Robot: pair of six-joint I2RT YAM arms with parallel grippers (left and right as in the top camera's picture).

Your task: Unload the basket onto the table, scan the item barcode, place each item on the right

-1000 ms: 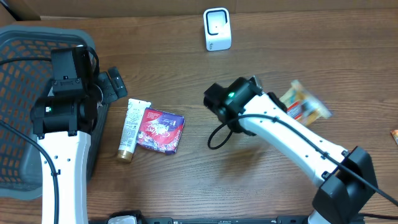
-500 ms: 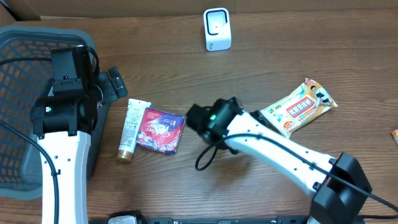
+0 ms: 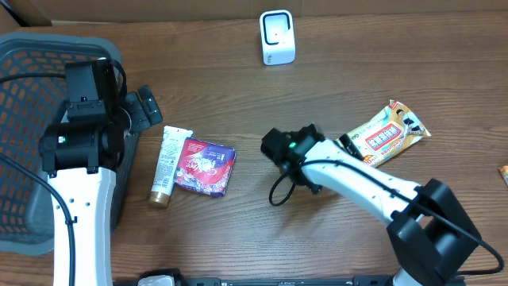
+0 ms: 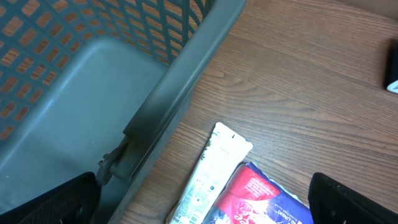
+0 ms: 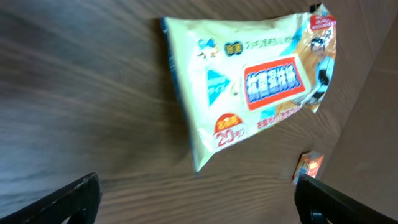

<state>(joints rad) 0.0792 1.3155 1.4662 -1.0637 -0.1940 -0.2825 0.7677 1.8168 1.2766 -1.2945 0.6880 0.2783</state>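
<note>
The right arm (image 3: 361, 184) has pulled back toward 3 o'clock, and the wipes pack (image 3: 385, 137) now lies flat where a second ago it was up at the right gripper. The right gripper (image 5: 196, 182) has gone from partly shut to wide open. Its two fingers sit far apart at the bottom corners of its own camera view, and nothing is between them. It holds nothing and hangs over the table (image 3: 238, 79) just beside the pack, not touching it.

The left gripper (image 4: 205, 199) is wide open too and holds nothing. It hangs by the basket (image 3: 32, 63) wall, above the tube (image 3: 168, 163).

The pack rests at 3 o'clock on the table, well apart from the white scanner (image 3: 277, 36) at 12 o'clock. I cannot see a barcode on the side that faces up. A small orange thing (image 3: 503, 169) at 4 o'clock from the pack is cut off by the edge, and I cannot tell what it is.

The gray basket is at 9 o'clock. The left arm (image 3: 79, 159) covers part of it, so I cannot tell what is inside. The tube and a red pouch (image 3: 206, 165) lie touching, outside the basket.
</note>
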